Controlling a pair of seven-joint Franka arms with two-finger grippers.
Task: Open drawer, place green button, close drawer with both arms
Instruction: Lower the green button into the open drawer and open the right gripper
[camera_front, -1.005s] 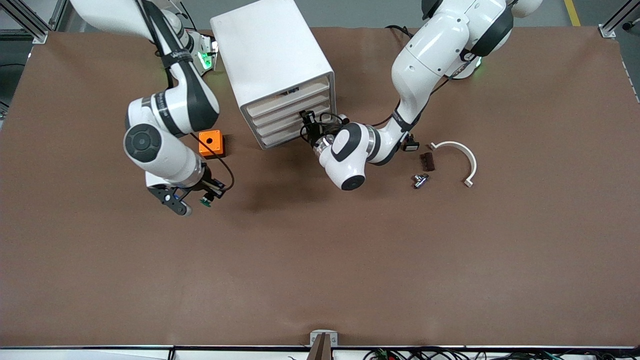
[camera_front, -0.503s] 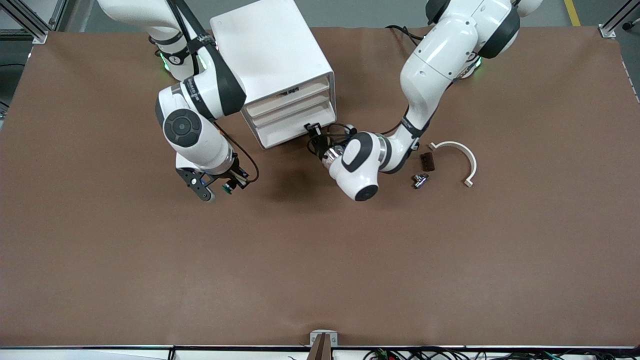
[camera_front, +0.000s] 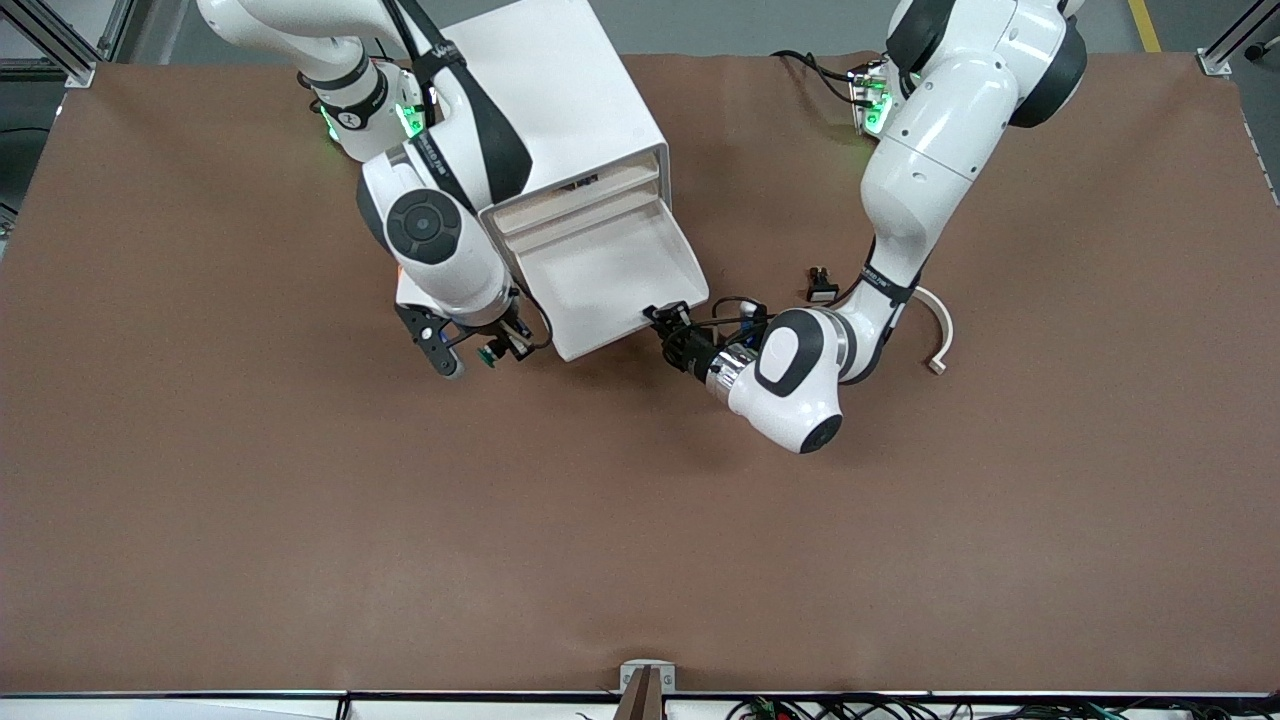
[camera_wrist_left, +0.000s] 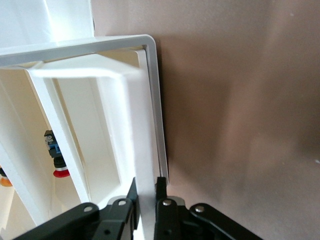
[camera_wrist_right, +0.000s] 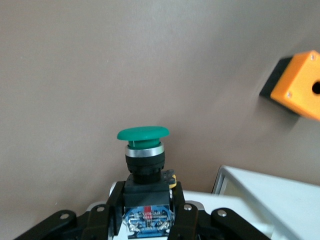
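I'm gripping the drawer (camera_front: 610, 275) lip with my left hand (camera_front: 668, 322), right hand (camera_front: 478, 350) clamping the button (camera_front: 489, 352) beside it, risking clipping the rim.

- The light is bright and even, coming from above.
- Soft dark shadows lie on the brown table (camera_front: 640, 520) under both arms.
- The white cabinet (camera_front: 540, 100) shines very bright.
- In the right wrist view, the orange box (camera_wrist_right: 300, 85) looks fairly sharp.

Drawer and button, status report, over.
Left gripper shut on the drawer front, drawer pulled open. Right gripper holds the button beside the drawer, above the table. Nothing blocking.
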